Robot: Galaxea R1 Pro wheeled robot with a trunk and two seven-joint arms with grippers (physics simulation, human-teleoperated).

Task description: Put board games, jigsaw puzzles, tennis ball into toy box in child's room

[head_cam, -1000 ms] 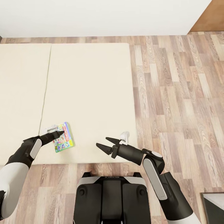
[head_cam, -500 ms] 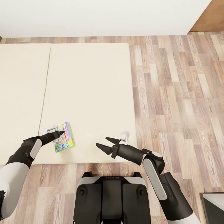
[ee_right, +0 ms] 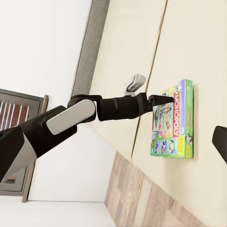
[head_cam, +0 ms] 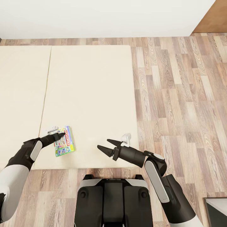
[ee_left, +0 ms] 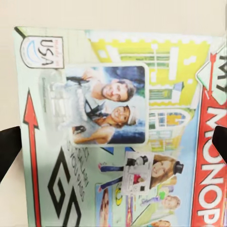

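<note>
One board game, the green "Monopoly" box point(head_cam: 65, 141) with its red logo, lies flat on the beige bed point(head_cam: 91, 94) near the front left corner. My left gripper point(head_cam: 60, 135) is open right over the box's left part. In the left wrist view the box point(ee_left: 118, 132) spans the space between the two black fingertips point(ee_left: 8, 146), which stand wide apart at its sides. My right gripper point(head_cam: 102, 143) is open and holds nothing, above the bed's front edge and to the right of the box. The right wrist view shows the box point(ee_right: 172, 120) under the left arm point(ee_right: 94, 111).
Wood-plank floor point(head_cam: 179, 94) runs along the bed's right side and front. A white wall point(head_cam: 94, 15) closes the back, with a brown wooden panel point(head_cam: 211, 15) at the top right. A dark-framed object point(head_cam: 217, 212) sits at the bottom right corner by my base.
The whole picture has shifted slightly, so the bed and box sit a little lower in it. Both grippers stay open, and the box lies where it was on the bed.
</note>
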